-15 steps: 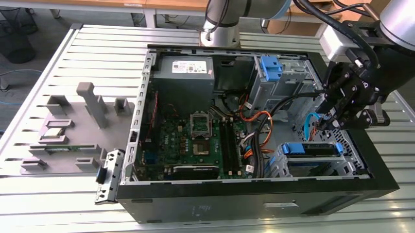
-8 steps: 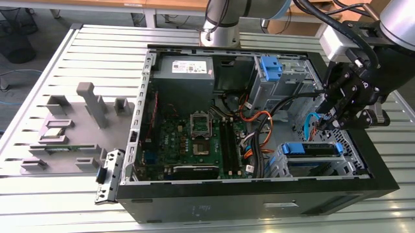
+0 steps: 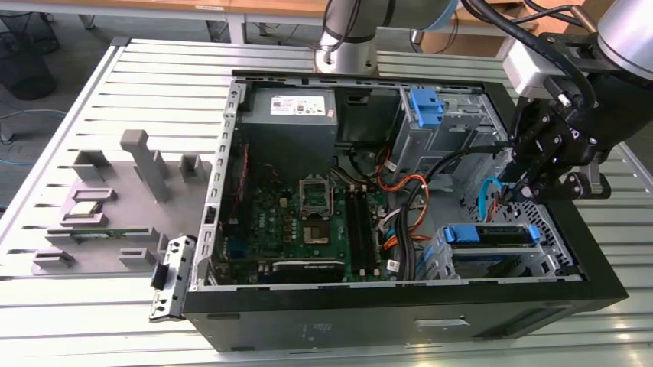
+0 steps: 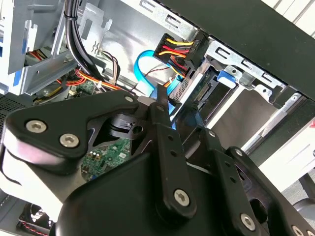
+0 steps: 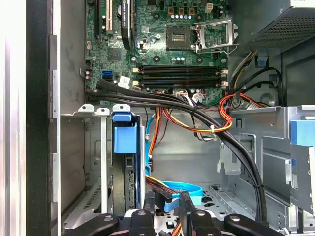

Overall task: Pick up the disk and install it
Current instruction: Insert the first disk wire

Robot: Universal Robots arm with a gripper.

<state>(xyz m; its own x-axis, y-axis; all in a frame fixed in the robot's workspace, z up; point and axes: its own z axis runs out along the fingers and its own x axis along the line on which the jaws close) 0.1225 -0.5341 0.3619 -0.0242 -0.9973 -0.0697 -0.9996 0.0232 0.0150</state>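
one gripper [image 4: 173,112] hangs low inside the open computer case [image 3: 408,302], right by the end of the disk [image 5: 129,179]. you cannot tell from these views if it is open or shut. a blue cable [image 5: 183,188] and a black plug with red and yellow wires [image 4: 176,48] sit just beside its tip. so you are most likely working at the disk's plug end, not carrying the disk.

the disk is already in its slot, in the metal cage [image 5: 101,147] at the corner of the case nearest the gripper. it stands on edge between the cage walls. its blue rail [image 5: 124,138] faces the open side of the case, i think so the rail can hold it snug.

further out, a bare blue bracket [image 3: 424,107] sits in another cage. thick black cables [image 5: 128,96] run across by the green board [image 5: 162,54].

your arm [image 3: 622,38] comes in from the exterior view's right, reaches over the case wall and points its wrist down into the cage.
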